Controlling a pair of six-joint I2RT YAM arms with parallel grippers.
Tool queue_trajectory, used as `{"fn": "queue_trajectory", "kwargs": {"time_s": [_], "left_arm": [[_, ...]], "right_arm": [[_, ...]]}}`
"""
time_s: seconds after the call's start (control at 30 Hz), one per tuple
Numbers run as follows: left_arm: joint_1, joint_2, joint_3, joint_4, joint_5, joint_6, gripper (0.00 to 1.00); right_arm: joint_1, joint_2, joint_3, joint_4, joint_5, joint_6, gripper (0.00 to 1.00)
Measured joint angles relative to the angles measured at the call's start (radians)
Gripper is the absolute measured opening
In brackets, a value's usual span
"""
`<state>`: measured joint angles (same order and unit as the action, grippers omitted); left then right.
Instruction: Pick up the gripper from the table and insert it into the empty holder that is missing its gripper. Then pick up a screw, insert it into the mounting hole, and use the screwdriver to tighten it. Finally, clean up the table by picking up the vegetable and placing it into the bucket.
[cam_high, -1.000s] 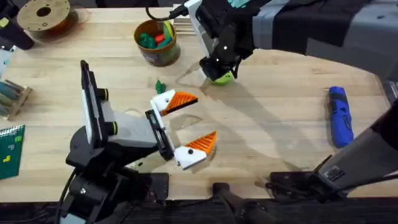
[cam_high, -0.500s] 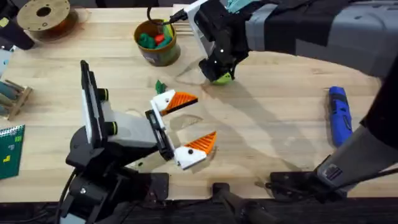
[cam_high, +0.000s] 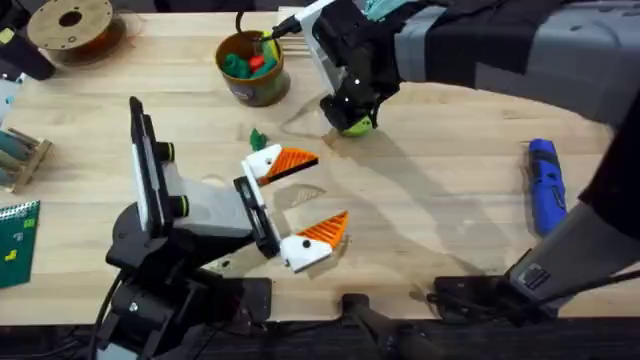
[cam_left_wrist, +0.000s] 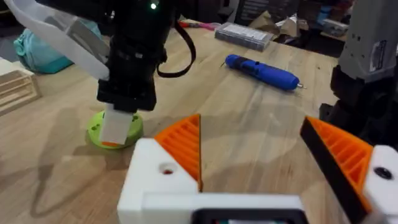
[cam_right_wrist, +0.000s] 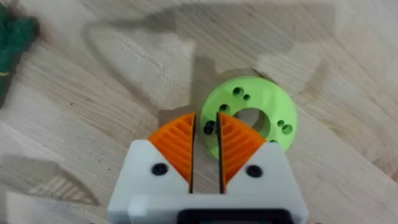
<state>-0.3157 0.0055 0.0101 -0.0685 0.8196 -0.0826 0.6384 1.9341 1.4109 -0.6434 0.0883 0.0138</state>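
The right pincer (cam_right_wrist: 206, 140), fingers nearly closed with nothing between them, sits over the bright green disc (cam_right_wrist: 252, 118). The left pincer (cam_high: 305, 195) hangs wide open above the bench (cam_high: 430, 190).

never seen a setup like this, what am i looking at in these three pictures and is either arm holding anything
These are two robot arms at a wooden table, each ending in a two-finger gripper with orange ribbed pads on white mounts.

The overhead view looks down from above the arms' bases. The other two come from cameras on the wrists, so each shows its own fingers at the bottom edge.

The left gripper lies low over the table, fingers wide apart, empty. The right gripper reaches across to a bright green disc; its fingers stand nearly together at the disc's rim, and whether they pinch it is unclear.

Also on the table: a blue screwdriver, a bucket holding toys, a small dark green vegetable, and a filament spool.
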Motion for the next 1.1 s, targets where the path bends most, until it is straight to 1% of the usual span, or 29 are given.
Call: {"fn": "queue_trajectory", "kwargs": {"time_s": [0.4,0.53,0.8,0.83,0.9,1.1], "left_arm": [[0.000,0.000,0.000,0.000,0.000,0.000,0.987],[0.000,0.000,0.000,0.000,0.000,0.000,0.987],[0.000,0.000,0.000,0.000,0.000,0.000,0.987],[0.000,0.000,0.000,0.000,0.000,0.000,0.987],[0.000,0.000,0.000,0.000,0.000,0.000,0.987],[0.000,0.000,0.000,0.000,0.000,0.000,0.987]], "right_arm": [[0.000,0.000,0.000,-0.021,0.000,0.000,0.208],[0.000,0.000,0.000,-0.021,0.002,0.000,0.166],[-0.001,0.000,0.000,-0.022,0.002,-0.001,0.173],[-0.001,0.000,0.000,-0.021,0.004,-0.004,0.136],[-0.002,0.000,0.002,-0.020,0.009,-0.003,0.022],[-0.003,0.000,0.005,-0.017,0.009,-0.004,0.010]]}}
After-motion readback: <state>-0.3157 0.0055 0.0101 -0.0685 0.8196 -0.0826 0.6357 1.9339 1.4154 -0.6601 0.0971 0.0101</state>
